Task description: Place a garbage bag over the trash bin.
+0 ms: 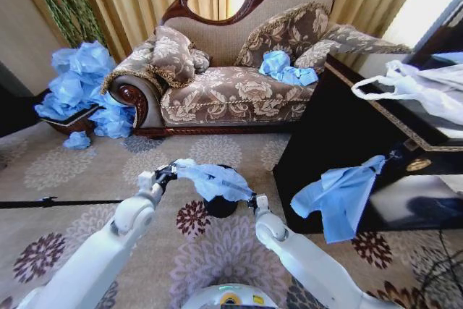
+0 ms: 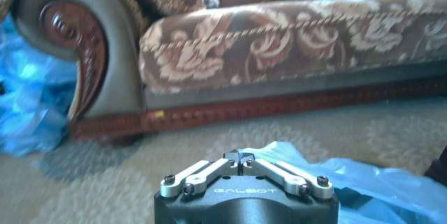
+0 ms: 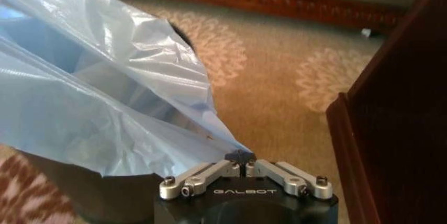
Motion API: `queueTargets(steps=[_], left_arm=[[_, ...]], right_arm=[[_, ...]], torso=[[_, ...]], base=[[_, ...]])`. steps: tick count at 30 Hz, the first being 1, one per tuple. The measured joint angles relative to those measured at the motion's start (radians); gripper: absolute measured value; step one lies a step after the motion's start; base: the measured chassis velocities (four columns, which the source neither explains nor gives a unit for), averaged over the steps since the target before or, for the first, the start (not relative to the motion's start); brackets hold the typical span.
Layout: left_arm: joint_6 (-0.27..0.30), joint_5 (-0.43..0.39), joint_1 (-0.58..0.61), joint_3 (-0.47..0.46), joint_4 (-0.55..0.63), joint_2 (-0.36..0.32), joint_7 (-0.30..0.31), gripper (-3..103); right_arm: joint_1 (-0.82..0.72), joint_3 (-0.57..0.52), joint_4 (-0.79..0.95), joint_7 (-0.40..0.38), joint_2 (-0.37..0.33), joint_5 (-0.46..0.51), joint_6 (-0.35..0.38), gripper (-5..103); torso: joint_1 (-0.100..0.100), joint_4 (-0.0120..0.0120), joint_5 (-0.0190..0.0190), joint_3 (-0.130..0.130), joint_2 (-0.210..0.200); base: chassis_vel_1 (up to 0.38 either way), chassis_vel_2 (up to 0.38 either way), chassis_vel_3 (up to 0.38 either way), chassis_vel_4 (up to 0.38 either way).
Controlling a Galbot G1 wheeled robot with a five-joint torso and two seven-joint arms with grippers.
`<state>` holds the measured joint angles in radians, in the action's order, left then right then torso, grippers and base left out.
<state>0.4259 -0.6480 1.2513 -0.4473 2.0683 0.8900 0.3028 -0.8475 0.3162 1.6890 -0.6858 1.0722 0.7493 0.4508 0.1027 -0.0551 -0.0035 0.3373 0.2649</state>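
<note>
Head view shows the garbage bag (image 1: pixel 215 180), thin, light and crinkly, stretched over the trash bin (image 1: pixel 221 206) on the carpet (image 1: pixel 217 151); it looks slippery and best held by its edges. Left gripper (image 1: pixel 166 174) and right gripper (image 1: pixel 252 200) are each clamped on an edge. What the bin holds cannot be seen

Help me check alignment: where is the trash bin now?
In the head view, the trash bin stands on the carpet between the left gripper and right gripper, under the garbage bag.
</note>
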Motion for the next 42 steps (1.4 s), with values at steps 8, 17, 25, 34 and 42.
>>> queueTargets(steps=[8, 17, 25, 34, 42], left_arm=[[0.016, 0.031, 0.062, -0.014, -0.031, 0.049, 0.005, 0], [-0.045, 0.065, -0.022, 0.107, -0.221, 0.119, -0.038, 0], [-0.066, 0.100, -0.122, 0.154, -0.397, 0.180, -0.065, 0], [-0.129, 0.162, -0.119, 0.140, -0.504, 0.161, -0.150, 0], [-0.175, 0.211, -0.154, 0.157, -0.576, 0.212, -0.179, 0]], right_arm=[[-0.031, 0.003, -0.033, 0.017, 0.018, -0.004, 0.012, 0], [-0.014, -0.015, -0.151, 0.052, 0.075, -0.038, -0.018, 0], [-0.002, -0.015, -0.157, 0.057, 0.089, -0.050, -0.033, 0], [-0.036, -0.025, -0.172, 0.076, 0.094, -0.070, -0.041, 0], [-0.018, -0.036, -0.250, 0.111, 0.127, -0.115, -0.099, 0]], torso=[[0.000, -0.0001, 0.0000, 0.000, 0.000], [0.000, -0.0003, -0.0002, 0.000, 0.000], [0.000, -0.0004, -0.0001, 0.000, 0.000], [0.000, -0.0001, -0.0001, 0.000, 0.000], [0.000, -0.0001, 0.0000, 0.000, 0.000]], base=[[0.000, 0.000, 0.000, 0.000], [0.000, 0.000, 0.000, 0.000], [0.000, 0.000, 0.000, 0.000], [0.000, 0.000, 0.000, 0.000], [0.000, 0.000, 0.000, 0.000]])
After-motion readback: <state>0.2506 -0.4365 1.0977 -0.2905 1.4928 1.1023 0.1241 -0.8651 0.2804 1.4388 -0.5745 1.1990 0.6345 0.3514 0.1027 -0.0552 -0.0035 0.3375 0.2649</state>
